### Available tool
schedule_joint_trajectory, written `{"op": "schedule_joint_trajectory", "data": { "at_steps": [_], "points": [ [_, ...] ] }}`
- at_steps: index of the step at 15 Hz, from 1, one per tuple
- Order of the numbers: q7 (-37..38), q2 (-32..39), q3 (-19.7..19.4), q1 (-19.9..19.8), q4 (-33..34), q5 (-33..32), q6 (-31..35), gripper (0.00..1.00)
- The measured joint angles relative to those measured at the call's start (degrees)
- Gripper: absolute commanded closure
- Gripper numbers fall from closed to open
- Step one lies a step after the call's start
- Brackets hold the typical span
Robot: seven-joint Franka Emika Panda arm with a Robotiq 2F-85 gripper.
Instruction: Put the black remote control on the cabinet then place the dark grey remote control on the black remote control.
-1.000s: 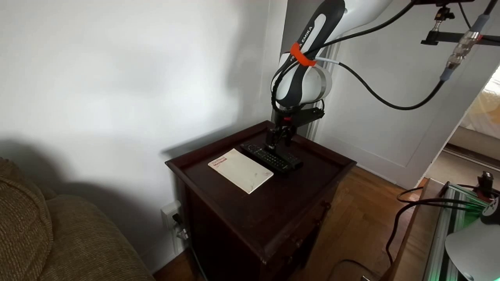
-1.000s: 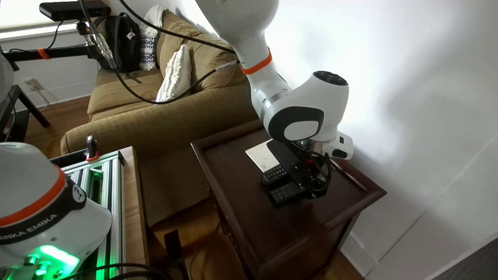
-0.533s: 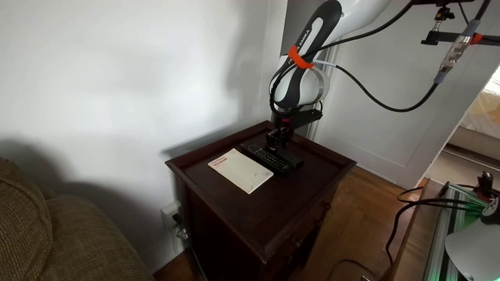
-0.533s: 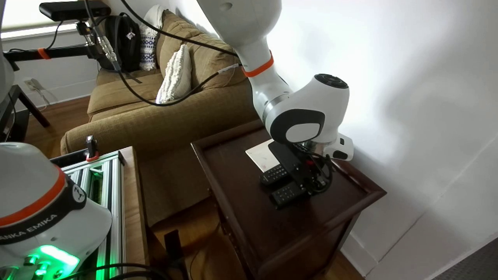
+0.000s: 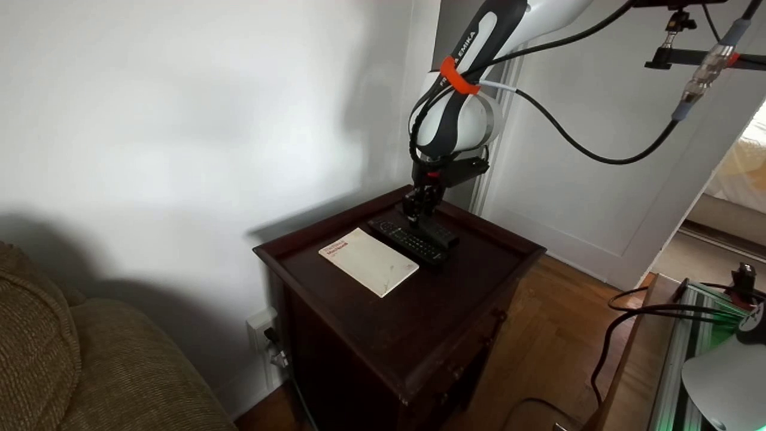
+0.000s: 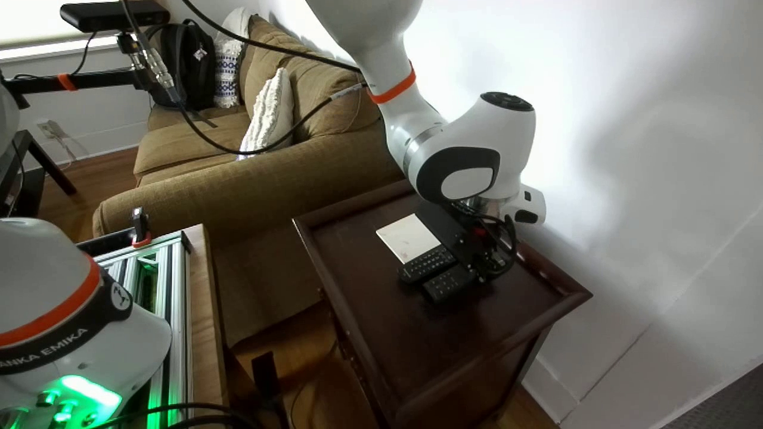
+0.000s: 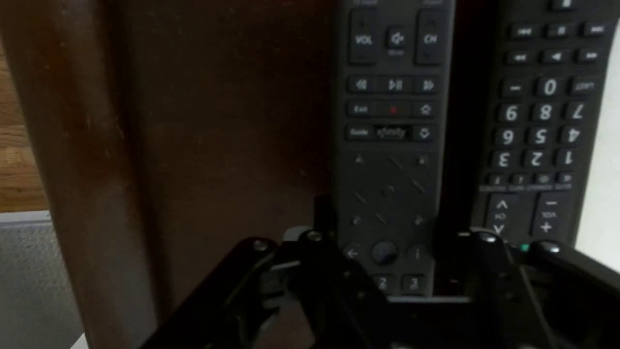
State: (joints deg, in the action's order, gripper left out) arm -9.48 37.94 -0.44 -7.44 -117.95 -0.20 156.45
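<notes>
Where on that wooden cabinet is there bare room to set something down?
On the cabinet, between its knob-side rim and the pale booklet; also beyond the held remote, away from the sofa. It's crowded where booklet, both remotes and hand bunch together.

The dark reddish-brown cabinet (image 5: 431, 311) has a squarish top with a raised edge (image 6: 506, 339). In an exterior view, a cream booklet (image 5: 369, 261) with red lettering at its left end lies flat on the left part of that top. Just to its right, roughly parallel, lies the black remote control (image 5: 419, 246). Just right of that is the dark grey remote control (image 5: 444, 234); whether it touches the top cannot be told.
</notes>
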Motion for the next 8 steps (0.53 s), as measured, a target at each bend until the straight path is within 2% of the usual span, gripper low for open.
{"op": "schedule_joint_trajectory", "data": {
  "at_steps": [4, 8],
  "points": [
    [0.0, -5.5, 0.2, 2.3, -2.3, -1.4, -0.2, 0.74],
    [0.0, -7.2, 1.5, 4.1, -2.5, -1.5, -2.3, 0.74]
  ]
}}
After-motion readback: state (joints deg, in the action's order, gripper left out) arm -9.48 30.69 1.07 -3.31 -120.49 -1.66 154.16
